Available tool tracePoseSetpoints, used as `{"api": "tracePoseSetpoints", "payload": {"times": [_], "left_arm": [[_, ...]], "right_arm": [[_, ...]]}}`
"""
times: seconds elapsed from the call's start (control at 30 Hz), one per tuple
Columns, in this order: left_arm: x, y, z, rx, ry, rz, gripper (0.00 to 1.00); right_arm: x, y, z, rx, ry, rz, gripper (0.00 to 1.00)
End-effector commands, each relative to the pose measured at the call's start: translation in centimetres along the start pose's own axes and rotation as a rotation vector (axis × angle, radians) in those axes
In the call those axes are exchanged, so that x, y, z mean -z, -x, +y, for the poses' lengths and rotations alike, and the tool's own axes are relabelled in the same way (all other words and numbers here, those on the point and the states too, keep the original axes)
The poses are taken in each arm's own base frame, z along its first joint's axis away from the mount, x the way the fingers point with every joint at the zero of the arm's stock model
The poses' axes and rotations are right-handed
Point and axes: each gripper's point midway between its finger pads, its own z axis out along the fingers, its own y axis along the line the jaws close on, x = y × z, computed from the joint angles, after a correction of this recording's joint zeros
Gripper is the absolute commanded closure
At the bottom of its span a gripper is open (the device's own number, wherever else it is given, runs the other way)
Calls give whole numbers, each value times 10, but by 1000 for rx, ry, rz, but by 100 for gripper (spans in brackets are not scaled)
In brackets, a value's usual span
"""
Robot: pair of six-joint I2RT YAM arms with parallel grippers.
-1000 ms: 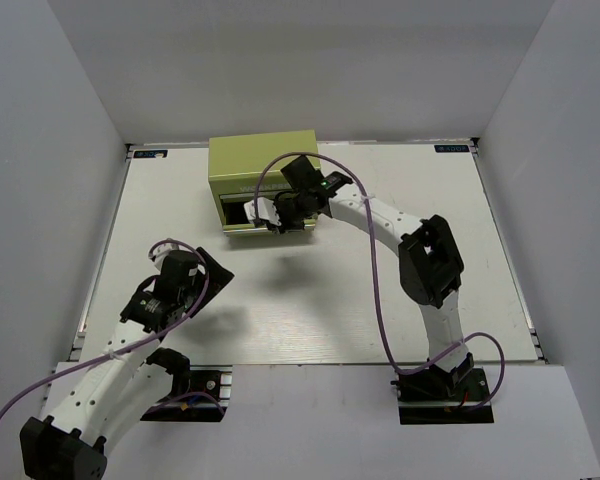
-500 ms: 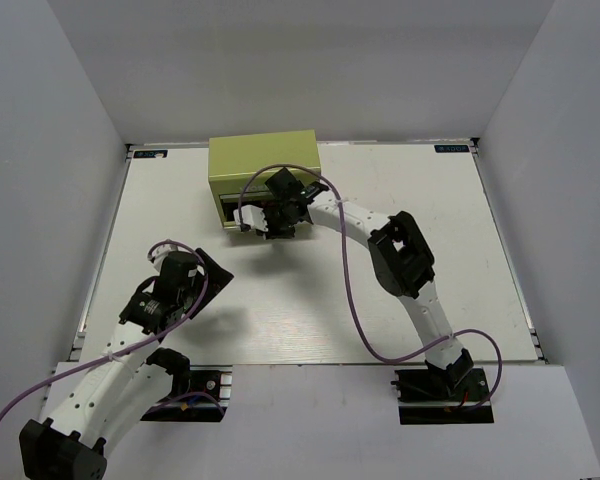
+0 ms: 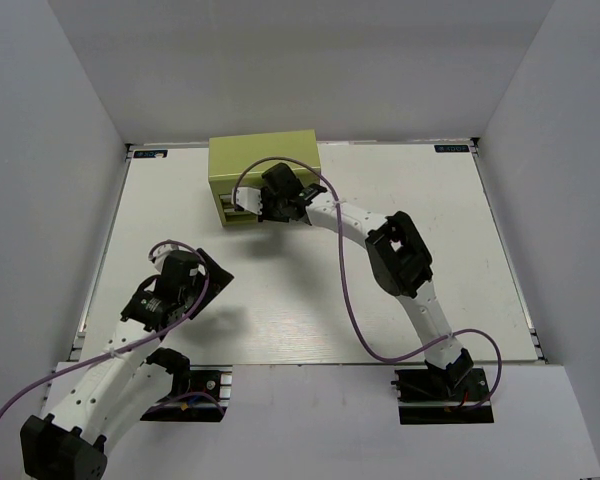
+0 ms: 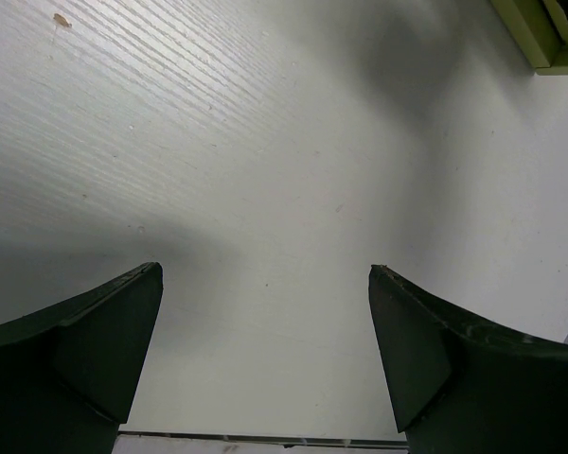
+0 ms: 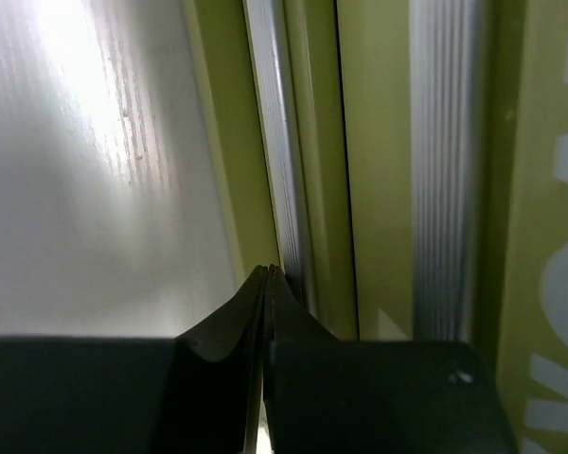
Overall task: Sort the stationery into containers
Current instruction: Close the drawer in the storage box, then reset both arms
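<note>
The olive-green metal chest (image 3: 263, 160) stands at the back middle of the table. My right gripper (image 3: 248, 205) is shut and empty, its tips pressed against the chest's front near the middle. In the right wrist view the shut tips (image 5: 268, 274) touch the green front (image 5: 379, 142) beside a silver ribbed strip (image 5: 275, 142). My left gripper (image 3: 208, 268) is open and empty above the bare table at the near left; its jaws stand wide apart in the left wrist view (image 4: 265, 274). No pen or marker shows in any view.
A corner of the chest (image 4: 540, 33) shows at the top right of the left wrist view. White walls enclose the table on three sides. The right arm's purple cable (image 3: 352, 300) loops over the table's middle.
My right gripper moved down and toward the chest, and the open lower drawer with its dark gap slid in until the front looks almost flush. The left arm has not moved.
</note>
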Motion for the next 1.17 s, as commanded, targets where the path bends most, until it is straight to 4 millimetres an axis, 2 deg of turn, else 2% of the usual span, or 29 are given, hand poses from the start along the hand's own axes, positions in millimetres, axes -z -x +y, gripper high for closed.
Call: {"api": "tracePoseSetpoints", "payload": {"times": [0.0, 0.03, 0.13, 0.17, 0.23, 0.27, 0.3, 0.33, 0.37, 0.4, 0.43, 0.47, 0.53, 0.6, 0.63, 0.67, 0.7, 0.73, 0.77, 0.8, 0.83, 0.9, 0.93, 0.97, 1.03, 1.07, 1.1, 1.13], "left_arm": [[2, 7, -7, 9, -17, -19, 0], [2, 7, -7, 9, -17, -19, 0], [2, 8, -9, 11, -24, -24, 0], [2, 8, -9, 11, -24, -24, 0], [4, 11, -21, -4, -85, -32, 0], [4, 13, -24, -22, -96, -40, 0], [5, 12, -27, -30, -113, -36, 0], [7, 16, -32, -36, -140, -53, 0], [7, 17, -34, -47, -147, -59, 0], [7, 17, -36, -67, -159, -58, 0], [9, 20, -39, -76, -175, -70, 0], [10, 21, -44, -86, -200, -75, 0], [12, 22, -51, -121, -236, -78, 0], [15, 25, -64, -144, -295, -90, 0], [16, 26, -67, -170, -316, -95, 0], [15, 28, -75, -183, -343, -104, 0], [15, 26, -79, -201, -364, -94, 0], [14, 27, -83, -235, -373, -95, 0], [15, 30, -91, -256, -393, -100, 0], [15, 32, -100, -296, -418, -100, 0], [14, 35, -104, -314, -421, -107, 0], [18, 36, -117, -356, -454, -104, 0], [18, 40, -121, -371, -460, -114, 0], [14, 37, -123, -403, -453, -104, 0], [15, 36, -132, -442, -490, -92, 0], [16, 38, -135, -451, -491, -95, 0], [15, 37, -140, -454, -507, -87, 0], [13, 38, -141, -466, -508, -92, 0]], "right_arm": [[8, 7, -57, -9, -237, -5, 100], [3, 3, -53, -11, -229, 3, 100], [6, 3, -48, -12, -200, -5, 100], [8, -2, -38, -15, -152, 6, 100], [26, 22, -12, -8, 4, -113, 100], [47, 38, -11, -32, 23, -171, 99], [45, 19, 17, -68, 93, -145, 95], [78, 46, 6, -76, 75, -238, 87], [87, 46, 12, -178, 93, -246, 82], [92, 34, 24, -231, 127, -232, 75], [100, 38, 29, -271, 163, -260, 67], [126, 42, 23, -338, 148, -283, 53], [145, 36, 23, -434, 141, -281, 44], [173, 33, 2, -531, 48, -286, 28], [173, 21, 7, -559, 36, -255, 21], [184, 18, -3, -584, -26, -246, 10], [197, 14, -13, -608, -90, -239, 10], [197, 1, -8, -636, -104, -210, 10], [203, -9, -17, -648, -181, -178, 10], [221, -8, -27, -657, -242, -210, 10], [222, -18, -23, -670, -258, -190, 10], [244, -27, -35, -683, -374, -199, 10], [248, -32, -37, -687, -411, -196, 10], [250, -45, -28, -685, -427, -168, 10], [264, -56, -32, -694, -502, -171, 10], [261, -64, -26, -702, -510, -151, 10], [264, -68, -26, -708, -523, -150, 10], [277, -68, -34, -715, -566, -181, 10]]}}
